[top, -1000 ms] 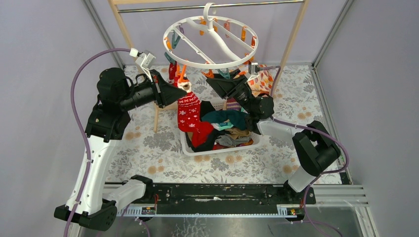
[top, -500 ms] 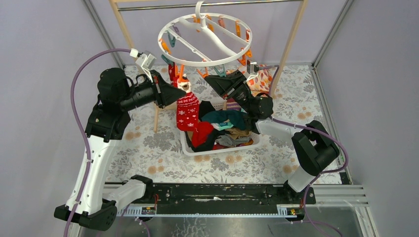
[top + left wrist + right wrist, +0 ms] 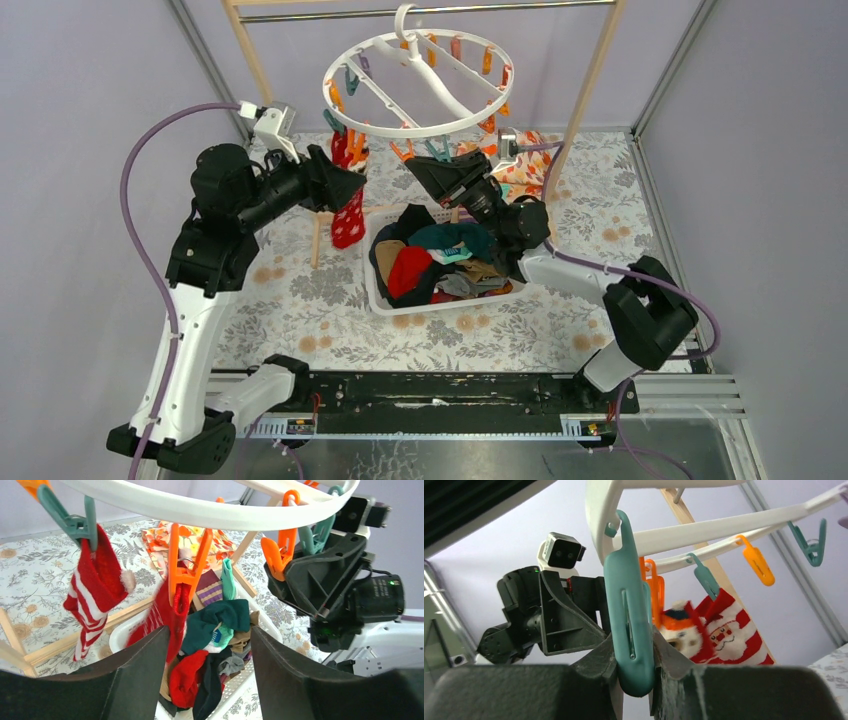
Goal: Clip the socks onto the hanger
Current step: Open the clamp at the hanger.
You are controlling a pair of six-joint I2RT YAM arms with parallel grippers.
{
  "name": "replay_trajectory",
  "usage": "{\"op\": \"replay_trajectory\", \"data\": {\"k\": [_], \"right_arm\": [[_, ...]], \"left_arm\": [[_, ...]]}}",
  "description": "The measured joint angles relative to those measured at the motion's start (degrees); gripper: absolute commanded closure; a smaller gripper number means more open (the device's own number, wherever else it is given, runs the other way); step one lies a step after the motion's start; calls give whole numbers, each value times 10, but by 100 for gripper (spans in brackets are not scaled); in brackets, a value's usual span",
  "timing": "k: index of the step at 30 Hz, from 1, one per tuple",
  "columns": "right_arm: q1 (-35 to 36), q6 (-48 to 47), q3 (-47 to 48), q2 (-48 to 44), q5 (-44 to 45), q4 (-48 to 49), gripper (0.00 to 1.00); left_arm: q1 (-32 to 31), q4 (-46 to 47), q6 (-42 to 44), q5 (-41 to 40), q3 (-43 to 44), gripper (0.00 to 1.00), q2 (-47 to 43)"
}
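hanger (image 3: 210, 517) just above both sets of fingers; loose socks (image 3: 440, 255) heaped well below them. left fingers (image 3: 135, 680) spread wide, empty, red sock (image 3: 172, 612) clipped just ahead between them. right fingers (image 3: 596, 667) clamped on teal clip (image 3: 629, 630): best to pinch firmly, turning the hanger, to bring round next free clip.

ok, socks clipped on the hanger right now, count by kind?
striped sock: 1
red sock: 1
total: 2
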Motion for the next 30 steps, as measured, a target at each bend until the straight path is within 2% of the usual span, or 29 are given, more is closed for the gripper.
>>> {"op": "replay_trajectory", "data": {"k": [8,16,30], "right_arm": [[78,-163,0,-68,122,-110,100],[141,-298,21,-70,217,-182,100],[194,-426,54,-58,294,-208,100]], "left_arm": [[0,-20,-5,24,21,31,-10],[0,-18,-52,66,82,31,30],[-1,33,-118,86,82,31,72]]}}
